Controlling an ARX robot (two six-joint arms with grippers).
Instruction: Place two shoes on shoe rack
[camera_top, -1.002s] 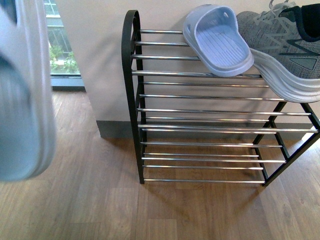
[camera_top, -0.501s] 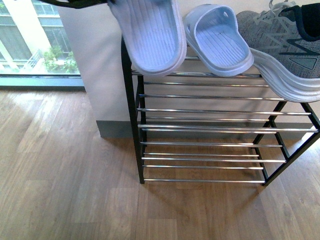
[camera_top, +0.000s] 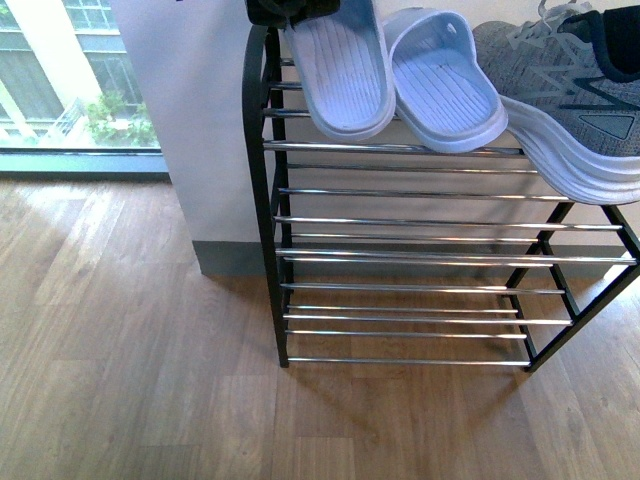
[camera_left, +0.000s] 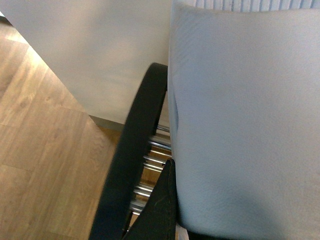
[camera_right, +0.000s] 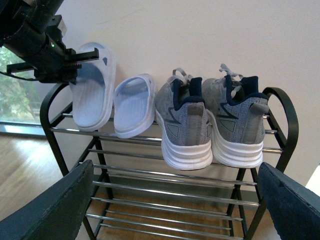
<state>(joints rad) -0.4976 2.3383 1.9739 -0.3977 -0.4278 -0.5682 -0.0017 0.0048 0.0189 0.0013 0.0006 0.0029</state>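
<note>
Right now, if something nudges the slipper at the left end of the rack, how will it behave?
Probably light and bendy: the slipper looks like moulded foam, pinched at one edge by the left gripper. It may slide or tip, leaning on the thin smooth rods of the rack.

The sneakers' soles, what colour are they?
White soles, clearest in the right wrist view.

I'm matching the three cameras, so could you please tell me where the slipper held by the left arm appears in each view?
Front view: the held slipper is at the top, over the rack's left end, beside the second slipper.
Left wrist view: it fills the right side as a pale surface.
Right wrist view: it is at upper left, in the left gripper.
Shared landmark: the rack's black arched side frame.
</note>
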